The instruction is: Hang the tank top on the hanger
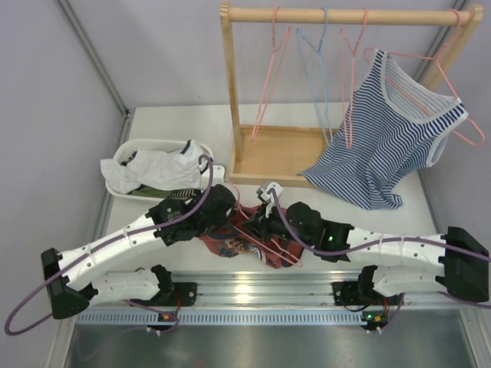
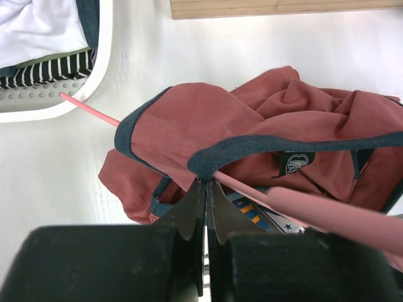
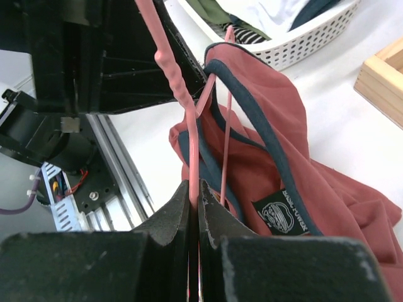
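Top external showed me the white table [image 1: 176, 123] first, and at its far side the pale wooden rack with a round rail and tray base [image 1: 276, 153], which I took as my mark for everything else. A blue-and-white striped top [image 1: 383, 146] hung from the rail toward the right arm's side. A white plastic basket [image 1: 126, 153] of laundry sat beside the rack's base on the left arm's side. The rust-red sleeveless tank top with navy trim [image 1: 219, 245] lay crumpled on the table in front of the rack's base, toward the arm bases, with both arms bent in over it. The thin pink wire hanger [image 1: 265, 241] lay in that heap, partly inside the cloth.

On the left wrist view the left gripper [image 2: 204, 189] was clenched on a fold of the navy trim, and the cloth spread from its fingertips toward the rack. The hanger's wire crossed at that pinch. Its long axis slanted from the basket side toward the right arm, roughly along the rack's front rather than toward it. On the right wrist view the right gripper [image 3: 194, 189] was clamped on the wire itself, just beside the left one.

I judged the next move turned on that closeness: the left gripper would let go of the trim and take a new grip while the right held the wire. The tank top was too bunched to read its own axis, and I could not tell which way the hook pointed.
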